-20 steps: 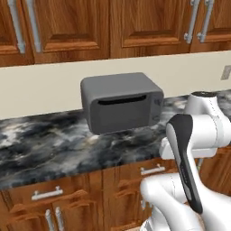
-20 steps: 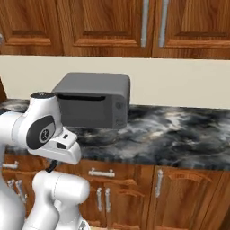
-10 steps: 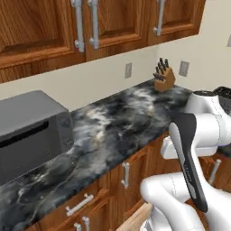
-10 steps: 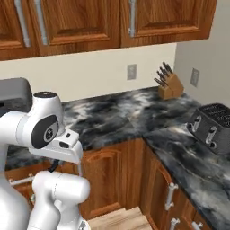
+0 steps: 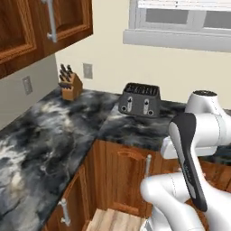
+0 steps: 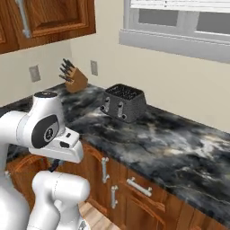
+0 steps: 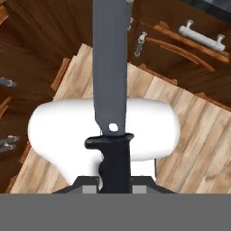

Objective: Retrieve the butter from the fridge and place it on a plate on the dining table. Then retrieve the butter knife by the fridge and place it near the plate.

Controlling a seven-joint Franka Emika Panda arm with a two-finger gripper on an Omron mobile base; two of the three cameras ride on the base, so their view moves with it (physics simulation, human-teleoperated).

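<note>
Left base view: a ridged dark toaster [image 5: 139, 99] and a wooden knife block [image 5: 70, 83] are sitting on the glossy marbled wall counter [image 5: 49, 135].

Right base view: the toaster is standing below the window sill [image 6: 177, 45].

Hand view: the gripper [image 7: 113, 179] is pinching the black handle of the butter knife [image 7: 109, 81], its flat grey blade pointing over plank flooring [image 7: 189, 135].

Toaster [image 5: 139, 100] on counter [image 5: 49, 135]; knife block [image 5: 70, 83] left, in corner.

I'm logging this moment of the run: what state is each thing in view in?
butter knife: held by its black handle, blade pointing away from the hand.
gripper: shut on the knife.
toaster: upright on the counter, slots empty.
knife block: holds knives.
cabinet doors: shut.
</note>
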